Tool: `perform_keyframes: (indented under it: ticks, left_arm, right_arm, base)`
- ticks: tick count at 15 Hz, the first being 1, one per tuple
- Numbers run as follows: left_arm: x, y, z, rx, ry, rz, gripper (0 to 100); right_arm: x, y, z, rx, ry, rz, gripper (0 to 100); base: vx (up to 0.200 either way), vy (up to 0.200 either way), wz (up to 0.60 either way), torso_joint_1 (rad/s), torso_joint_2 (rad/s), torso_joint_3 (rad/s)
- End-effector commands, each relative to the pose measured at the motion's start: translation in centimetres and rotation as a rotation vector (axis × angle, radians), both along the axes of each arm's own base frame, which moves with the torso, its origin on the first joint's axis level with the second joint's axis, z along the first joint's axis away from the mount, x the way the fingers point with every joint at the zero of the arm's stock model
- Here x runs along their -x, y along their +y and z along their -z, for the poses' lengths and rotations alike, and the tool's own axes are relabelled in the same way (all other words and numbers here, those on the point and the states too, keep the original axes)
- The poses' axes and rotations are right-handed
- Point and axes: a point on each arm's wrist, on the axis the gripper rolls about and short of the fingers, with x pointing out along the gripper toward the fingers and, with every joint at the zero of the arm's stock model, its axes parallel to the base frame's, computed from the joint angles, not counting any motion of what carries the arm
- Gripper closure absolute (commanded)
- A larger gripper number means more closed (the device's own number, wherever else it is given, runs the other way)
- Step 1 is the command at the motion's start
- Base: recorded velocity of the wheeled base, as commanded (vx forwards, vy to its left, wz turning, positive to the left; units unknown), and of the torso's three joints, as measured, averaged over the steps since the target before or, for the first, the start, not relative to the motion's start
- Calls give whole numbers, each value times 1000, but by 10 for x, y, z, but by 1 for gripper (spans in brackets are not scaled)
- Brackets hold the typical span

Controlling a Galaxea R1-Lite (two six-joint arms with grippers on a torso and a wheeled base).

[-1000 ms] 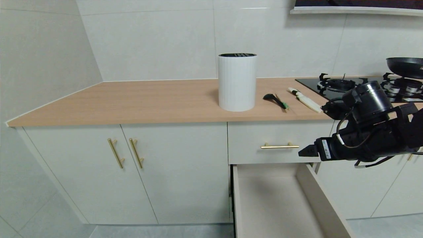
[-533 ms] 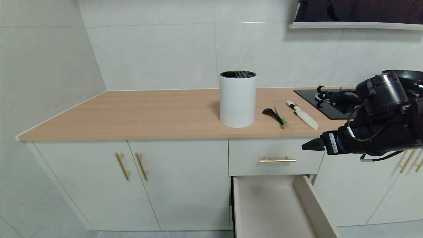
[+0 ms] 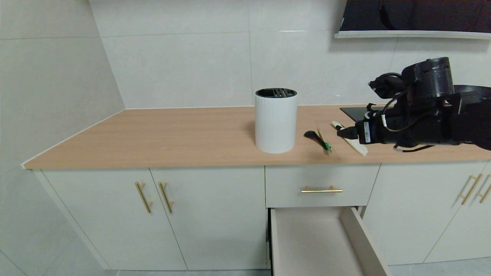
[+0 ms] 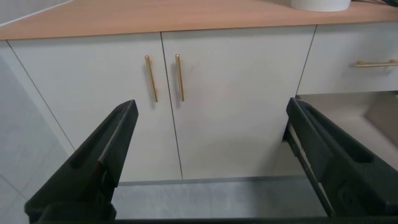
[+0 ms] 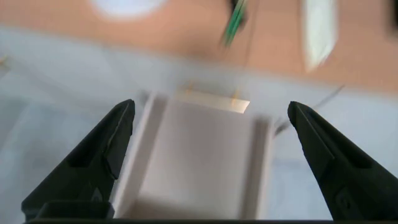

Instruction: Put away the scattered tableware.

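Knife [image 3: 357, 148] near countertop [image 3: 172, 134] front edge

1. Large glossy off-white wall tiles [image 3: 184, 65] cover the back wall and the side wall on the left, meeting in a corner.
2. A long light wood-grain bench [image 3: 172, 134] runs along the back wall.
3. A flat black cooking hob [image 3: 355, 112] is set into the bench at the right.
4. A dark-fronted extractor hood with a pale lower edge [image 3: 402, 23] hangs above the hob.
5. Two off-white cupboard doors [image 3: 115, 214] under the bench carry slim upright brass bar handles [image 3: 142, 197].
6. A shallow closed off-white drawer front [image 3: 299, 178] has a horizontal brass handle [image 3: 321, 189].
7. Below it, a deep pale drawer [image 3: 360, 237] stands pulled out.
8. More off-white cupboard fronts [image 3: 422, 207] follow to the right.
9. The grey tiled floor [image 4: 205, 193] lies below the cupboards.
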Motion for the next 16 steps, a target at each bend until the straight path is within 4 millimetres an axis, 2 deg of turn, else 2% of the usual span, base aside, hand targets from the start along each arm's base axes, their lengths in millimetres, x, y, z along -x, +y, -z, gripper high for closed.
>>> perform_keyframes:
  ticks: [1, 4, 5, 7, 9, 11, 14, 16]
  left_arm:
    - [0, 0, 0, -1, 2, 0, 0]
    - [0, 0, 0, 0, 0, 0, 0]
    - [0, 0, 0, 0, 0, 0, 0]
    - [0, 0, 0, -1, 0, 0, 0]
    - [0, 0, 0, 0, 0, 0, 0]
    - [0, 0, 0, 0, 0, 0, 0]
    - [0, 0, 0, 0, 0, 0, 0]
    - [0, 0, 0, 0, 2, 0, 0]
  right_arm:
    - [-53, 10, 10, 18, 18, 83, 0]
    - [-73, 16, 3, -50, 126, 68, 0]
    - [-83, 20, 10, -96, 183, 83, 0]
    - [-92, 18, 17, -92, 217, 100, 0]
    - [-115, 22, 56, -66, 286, 118, 0]
    - [-128, 26, 84, -49, 314, 121, 0]
    - [-134, 28, 97, -18, 316, 145, 0]
    - [-136, 29, 96, -28, 291, 147, 0]
  base:
    - [0, 0, 0, 0, 0, 0]
    - [0, 0, 0, 0, 0, 0]
    - [0, 0, 0, 0, 0, 0]
    - [0, 0, 0, 0, 0, 0]
    - [0, 0, 0, 0, 0, 0]
    - [0, 0, 0, 0, 0, 0]
    - [0, 0, 0, 0, 0, 0]
    - [0, 0, 0, 0, 0, 0]
